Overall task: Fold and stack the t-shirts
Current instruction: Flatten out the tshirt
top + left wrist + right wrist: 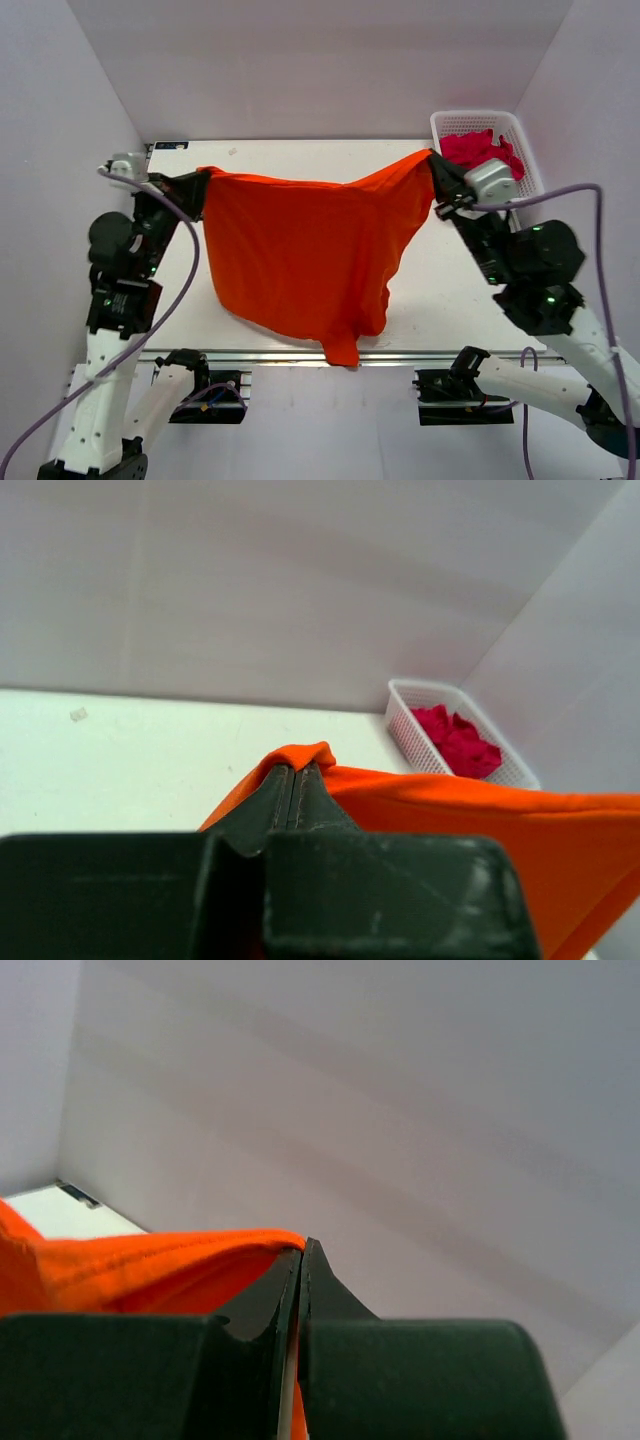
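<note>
An orange t-shirt (300, 250) hangs stretched between my two grippers above the white table (300, 152), its lower end drooping past the near edge. My left gripper (200, 185) is shut on the shirt's left top corner; the left wrist view shows the cloth (480, 810) pinched at my left gripper's tips (297, 770). My right gripper (437, 170) is shut on the right top corner; the right wrist view shows orange cloth (150, 1260) caught at my right gripper's tips (302, 1248). A crumpled pink-red shirt (480, 150) lies in the basket.
A white mesh basket (525, 150) stands at the table's back right corner and also shows in the left wrist view (405, 720). White enclosure walls surround the table. A metal rail (240, 354) runs along the near edge.
</note>
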